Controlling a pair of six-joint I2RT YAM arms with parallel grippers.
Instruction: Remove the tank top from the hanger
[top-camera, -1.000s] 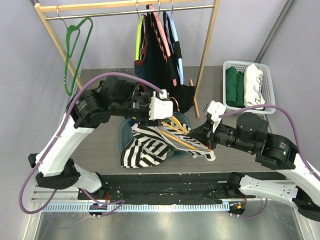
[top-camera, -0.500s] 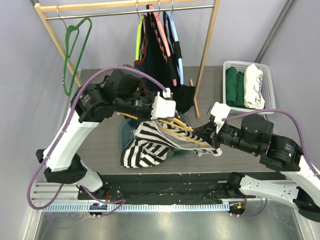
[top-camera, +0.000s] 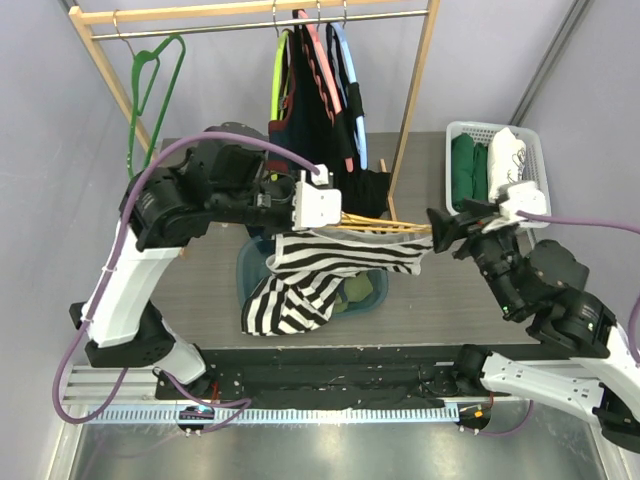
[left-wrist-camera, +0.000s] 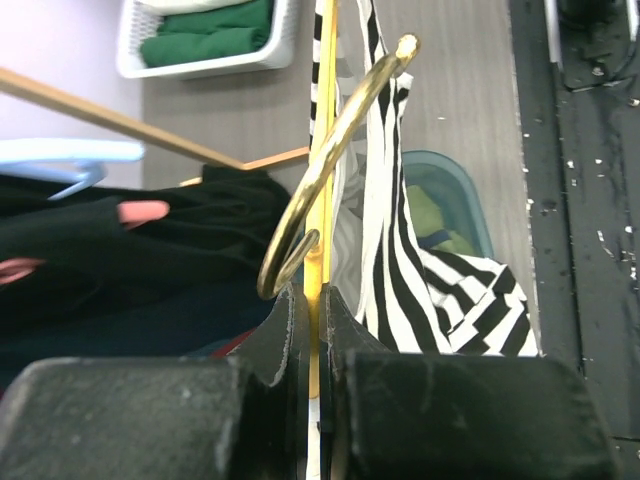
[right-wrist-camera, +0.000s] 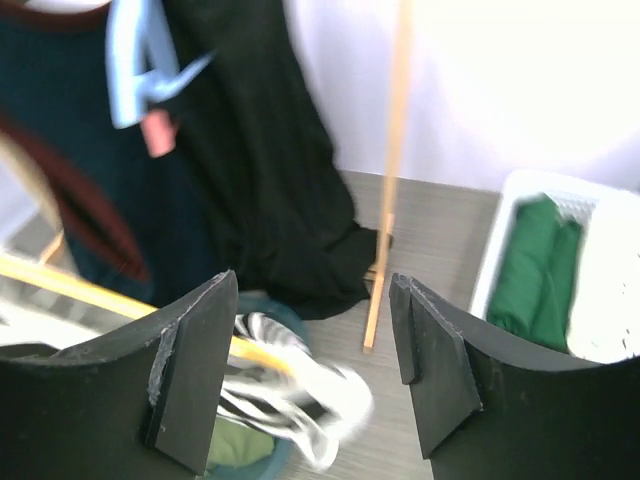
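The black-and-white striped tank top hangs from a yellow wooden hanger with a gold hook. Its lower part drapes over a teal bin. My left gripper is shut on the hanger bar just below the hook, holding it level above the bin. In the left wrist view the tank top falls to the right of the bar. My right gripper stands open just right of the tank top's right end, holding nothing. The right wrist view shows the tank top blurred and the hanger beyond the open gripper.
The wooden clothes rack stands at the back, its right post close to my right gripper. It carries a green hanger and dark garments. A white basket of folded clothes sits at the right. Green cloth lies in the bin.
My left gripper closed on the hanger and lifted it. My right gripper opened, let go of the tank top and pulled back up and to the right.
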